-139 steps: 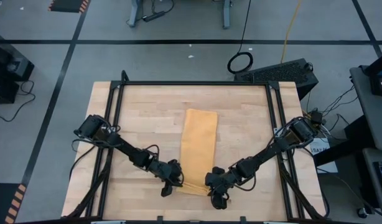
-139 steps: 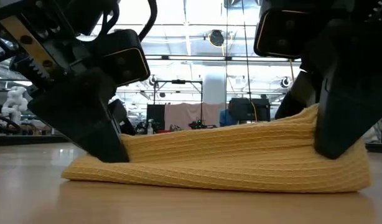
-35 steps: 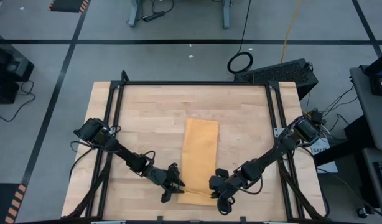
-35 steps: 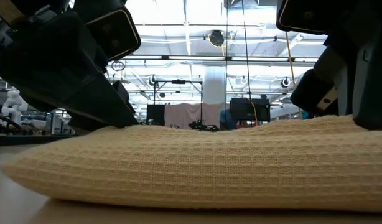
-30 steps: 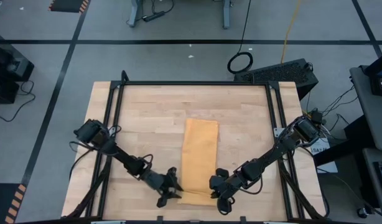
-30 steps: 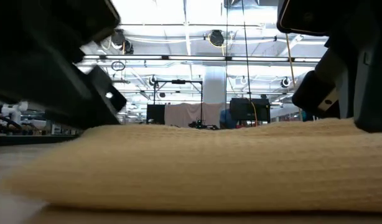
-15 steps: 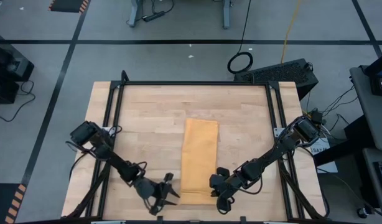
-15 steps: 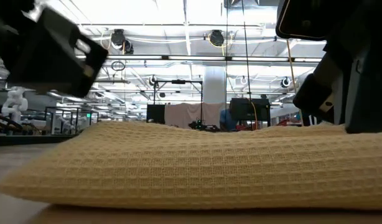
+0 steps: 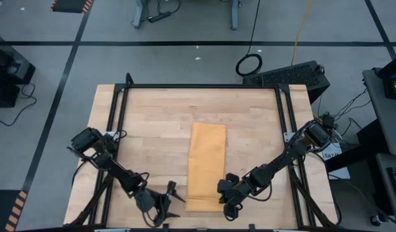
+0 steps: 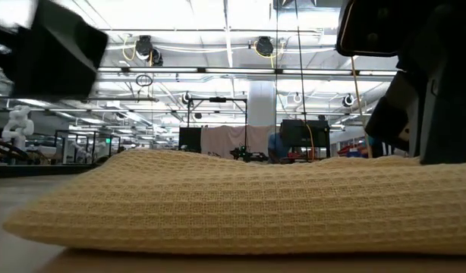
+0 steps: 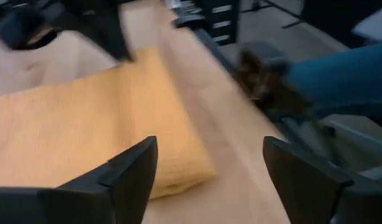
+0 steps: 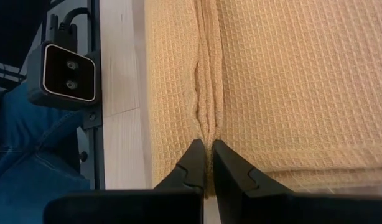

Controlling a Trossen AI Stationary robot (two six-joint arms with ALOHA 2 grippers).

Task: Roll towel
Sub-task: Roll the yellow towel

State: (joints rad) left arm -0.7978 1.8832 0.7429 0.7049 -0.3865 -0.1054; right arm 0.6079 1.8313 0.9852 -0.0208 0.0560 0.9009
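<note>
One towel (image 9: 206,166), mustard-yellow, folded into a long strip on the wooden worktop (image 9: 153,116). Two dark arms over that worktop, each ending in one gripper: left gripper (image 9: 170,201) and right gripper (image 9: 225,194). One small camera box (image 12: 68,73) at the worktop's near edge.

The left gripper (image 9: 171,200) sits low near the table's front edge, at the end of an arm stretched out from the left side. Its two fingers (image 11: 134,168) are spread wide with nothing between them. The right gripper (image 12: 209,163) reaches in from the right side, its arm angled down and forward. Its fingers are pressed almost together, pinching a raised fold of the towel (image 12: 290,81) between the tips.
</note>
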